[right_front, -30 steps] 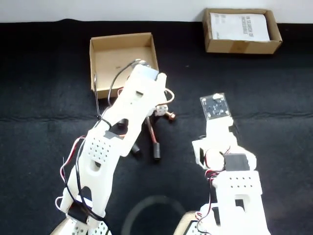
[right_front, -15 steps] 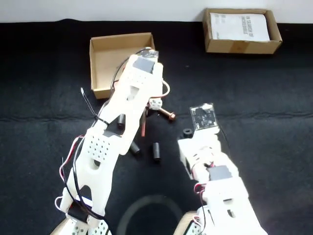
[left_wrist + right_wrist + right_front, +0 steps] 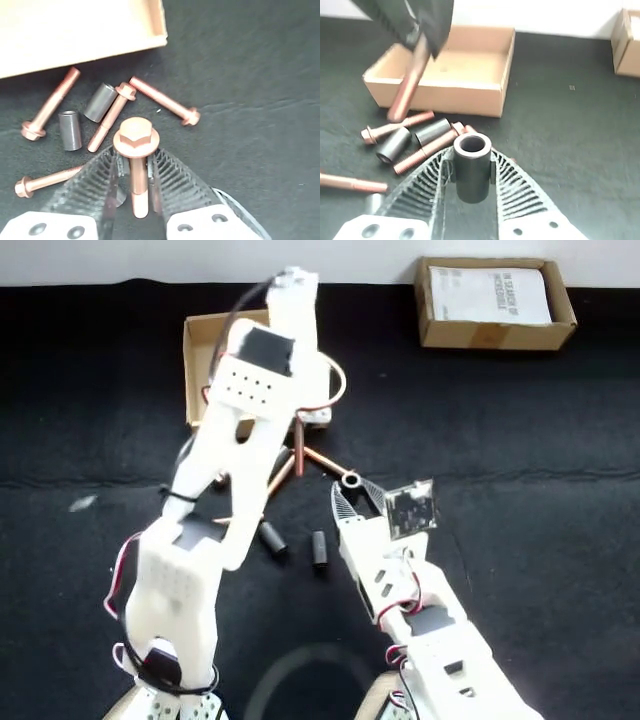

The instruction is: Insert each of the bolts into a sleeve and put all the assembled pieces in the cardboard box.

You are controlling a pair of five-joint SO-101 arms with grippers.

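Observation:
My left gripper [image 3: 134, 167] is shut on a copper bolt [image 3: 136, 142], head up and shaft hanging down. In the high view that bolt [image 3: 298, 453] hangs just in front of the open cardboard box [image 3: 203, 352]. My right gripper [image 3: 471, 175] is shut on a dark sleeve [image 3: 472, 167], bore facing up. Seen from above, this gripper [image 3: 352, 492] holds the sleeve [image 3: 349, 480] a little to the right of the hanging bolt and apart from it. Loose bolts [image 3: 162, 100] and sleeves [image 3: 70, 130] lie on the black mat below.
Two sleeves [image 3: 272, 538] [image 3: 319, 548] lie on the mat between the arms. A loose bolt [image 3: 325, 460] lies near the box. A second cardboard box [image 3: 495, 302] holding a printed sheet sits at the back right. The white left arm [image 3: 215, 490] crosses the mat's left half.
The left arm has risen and swung toward the box with the bolt. The right arm has moved left and stretched forward with the sleeve, ending close to the hanging bolt.

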